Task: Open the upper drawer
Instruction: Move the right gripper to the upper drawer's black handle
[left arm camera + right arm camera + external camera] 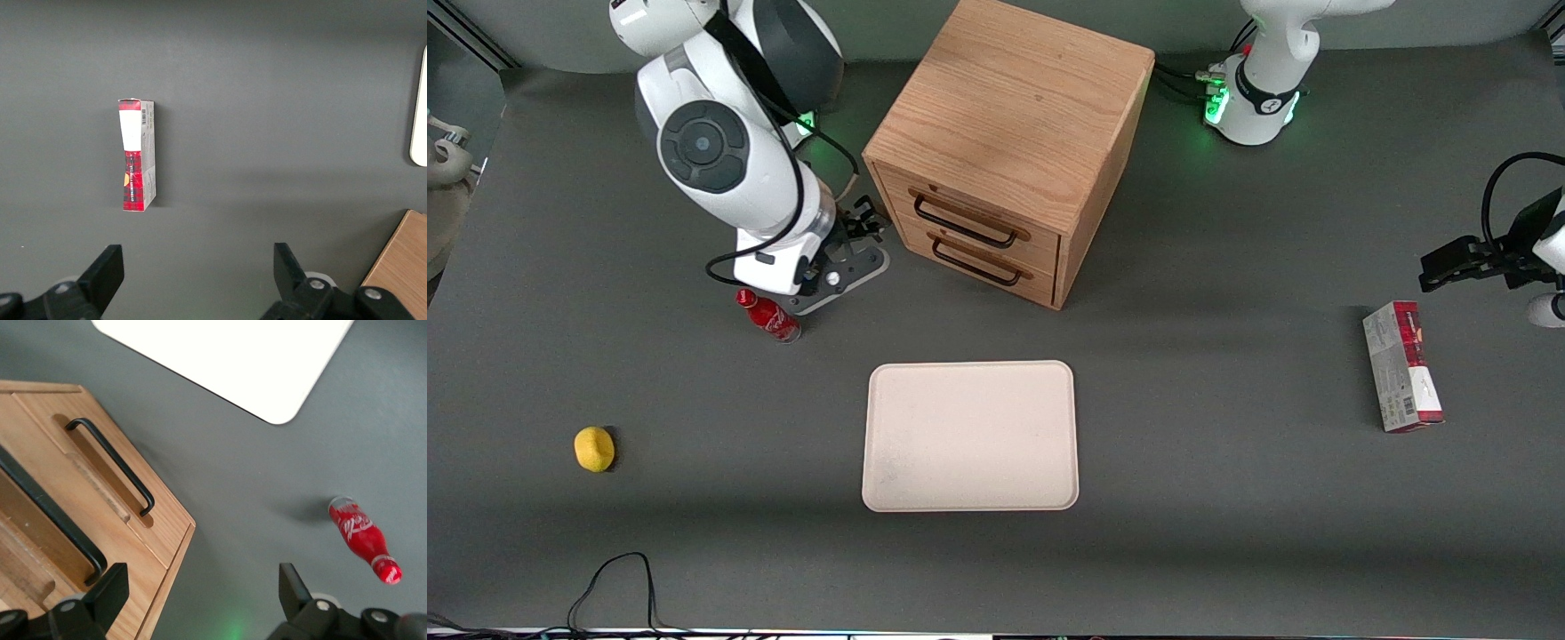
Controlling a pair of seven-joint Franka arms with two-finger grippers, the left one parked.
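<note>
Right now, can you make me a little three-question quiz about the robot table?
1. True or false: the upper drawer of the oak cabinet is shut.
2. What lies closest to the gripper? A) yellow lemon B) red soda bottle C) red and white carton
3. Fill in: the beige tray sits in front of the ____.

Key:
1. True; both drawers sit flush.
2. B. The gripper, open, is moving beside the drawer fronts.
3. Cabinet.
</note>
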